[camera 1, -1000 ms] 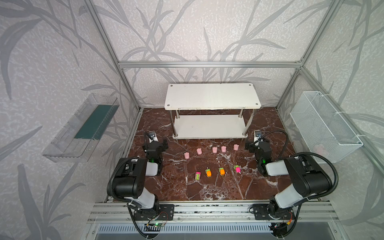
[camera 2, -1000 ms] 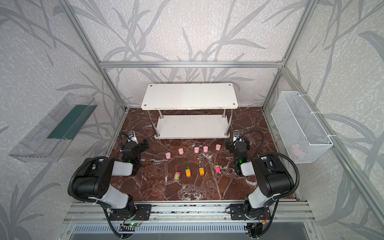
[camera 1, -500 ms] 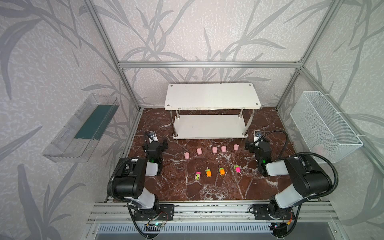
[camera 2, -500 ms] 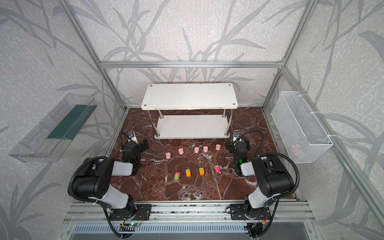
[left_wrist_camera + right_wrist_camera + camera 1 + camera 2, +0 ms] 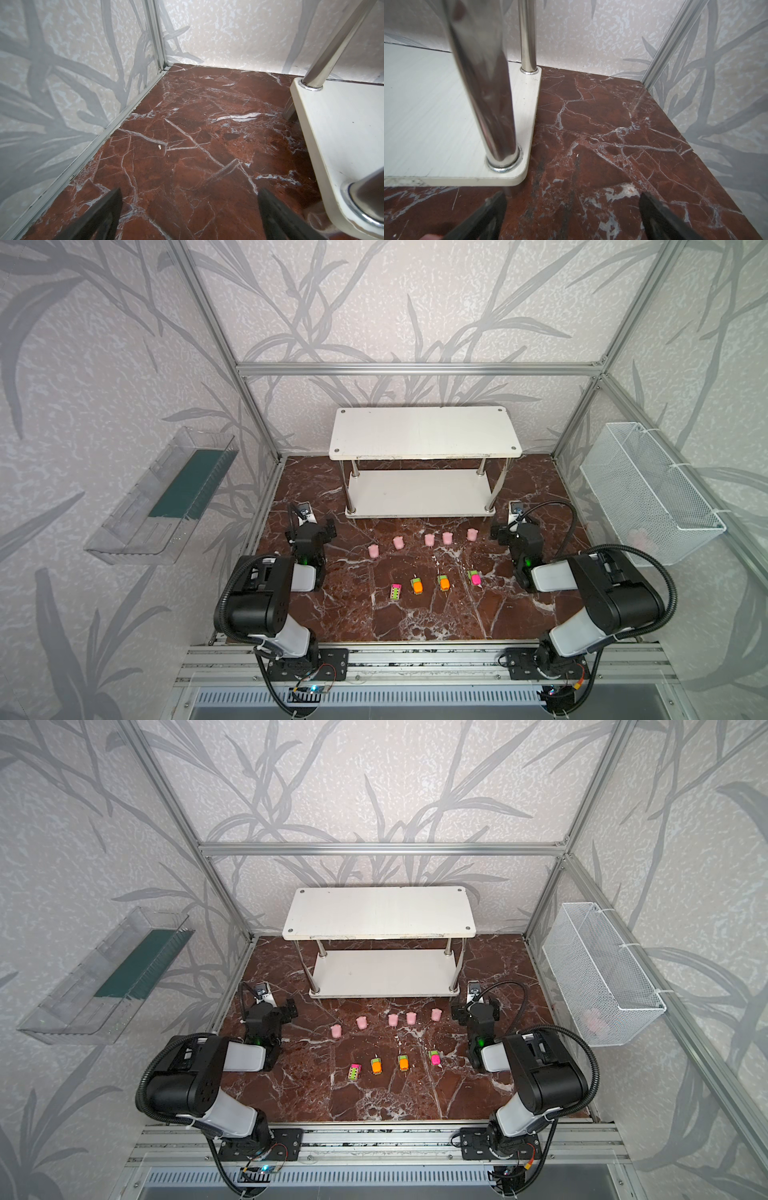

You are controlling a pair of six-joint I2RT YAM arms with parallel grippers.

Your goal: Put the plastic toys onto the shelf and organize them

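Observation:
The white two-tier shelf (image 5: 424, 433) (image 5: 378, 913) stands at the back of the marble floor, both boards bare. In front of it, in both top views, several pale pink cup toys (image 5: 429, 539) (image 5: 393, 1019) sit in a row. Nearer the front, several neon toy cars (image 5: 417, 585) (image 5: 376, 1065) line up. My left gripper (image 5: 311, 527) (image 5: 190, 192) is open and empty, low over the floor left of the shelf (image 5: 332, 135). My right gripper (image 5: 517, 529) (image 5: 572, 195) is open and empty by the shelf's front right corner (image 5: 425, 114).
A clear wall tray (image 5: 166, 497) with a green insert hangs on the left wall. A white wire basket (image 5: 648, 489) hangs on the right wall, with something pink inside. Aluminium frame posts stand at the back corners.

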